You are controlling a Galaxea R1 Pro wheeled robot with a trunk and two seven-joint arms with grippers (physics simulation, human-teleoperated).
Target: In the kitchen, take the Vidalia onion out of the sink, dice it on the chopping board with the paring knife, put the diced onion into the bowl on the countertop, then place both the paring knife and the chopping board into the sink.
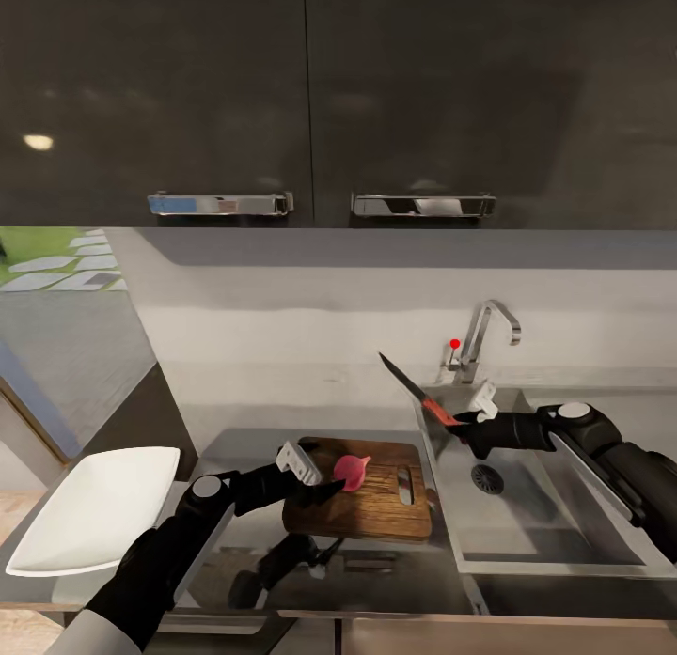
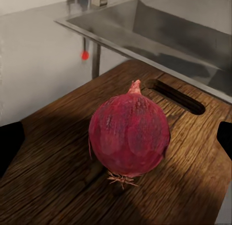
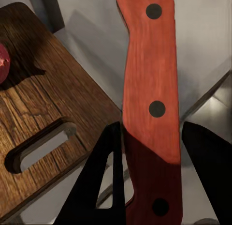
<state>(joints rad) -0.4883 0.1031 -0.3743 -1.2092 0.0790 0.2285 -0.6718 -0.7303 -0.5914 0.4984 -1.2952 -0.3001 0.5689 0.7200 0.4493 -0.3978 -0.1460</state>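
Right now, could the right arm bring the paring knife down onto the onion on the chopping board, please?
Probably yes: the right pincer holds the paring knife just past the chopping board's slot end. The onion sits whole, though the left pincer stands close beside it.

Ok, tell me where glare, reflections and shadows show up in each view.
Head view: a bright light spot glares on the glossy cabinets, and the countertop mirrors the left arm. Left wrist view: the onion casts a dark shadow across the chopping board. Right wrist view: the lower knife handle sits in shade between the right gripper fingers.
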